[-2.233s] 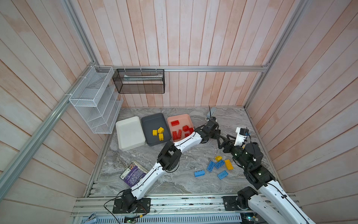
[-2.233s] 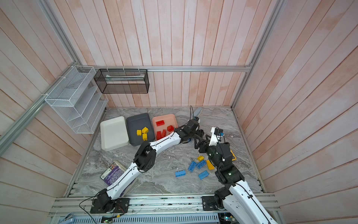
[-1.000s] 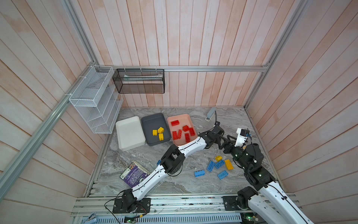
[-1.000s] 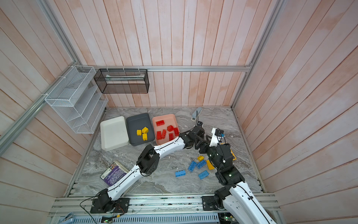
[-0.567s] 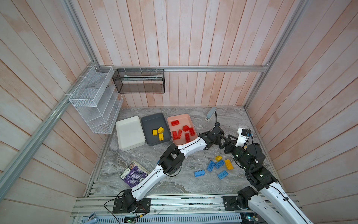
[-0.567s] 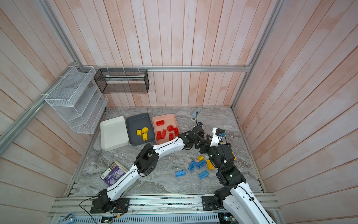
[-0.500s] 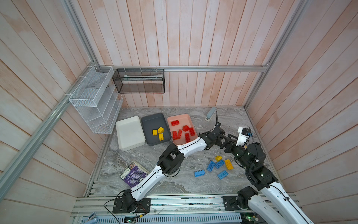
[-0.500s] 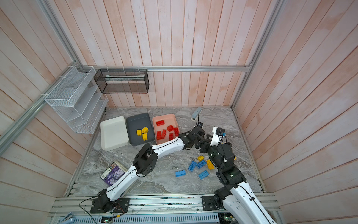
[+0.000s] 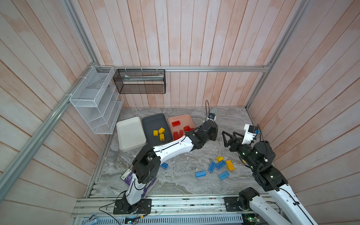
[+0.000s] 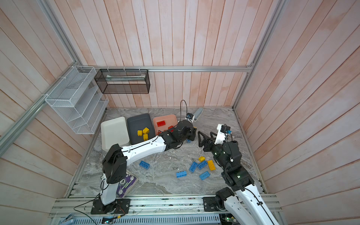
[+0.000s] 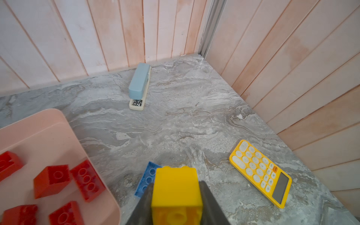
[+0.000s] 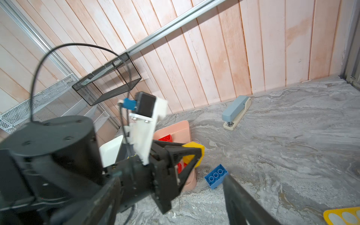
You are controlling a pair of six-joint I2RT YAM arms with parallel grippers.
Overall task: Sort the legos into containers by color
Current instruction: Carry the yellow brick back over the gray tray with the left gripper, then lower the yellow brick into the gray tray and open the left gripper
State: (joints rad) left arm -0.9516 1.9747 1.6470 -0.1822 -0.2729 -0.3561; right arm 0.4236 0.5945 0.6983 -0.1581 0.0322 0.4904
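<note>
My left gripper [image 9: 211, 134] hangs just right of the salmon pink tray [image 9: 185, 119], shut on a yellow brick [image 11: 176, 192] that fills the space between its fingers. A blue brick [image 11: 148, 179] lies on the table below it. My right gripper [image 9: 228, 136] stands open and empty, facing the left one from close by. Red bricks [image 9: 176, 123] lie in the pink tray and yellow bricks [image 9: 159, 133] in the dark grey tray [image 9: 153, 121]. The white tray [image 9: 130, 134] holds nothing. Several blue bricks [image 9: 220, 165] and two yellow ones [image 9: 229, 165] lie loose at the front right.
A blue-grey stapler [image 11: 139, 85] lies near the back wall and a yellow calculator [image 11: 261, 173] by the right wall. One more blue brick [image 9: 164, 165] and a purple booklet [image 10: 125, 184] sit beside the left arm's base. Wire baskets [image 9: 97, 101] hang on the left wall.
The left gripper closed on the yellow brick beside the pink tray, then rose with it well above the table. The right arm has barely moved.
</note>
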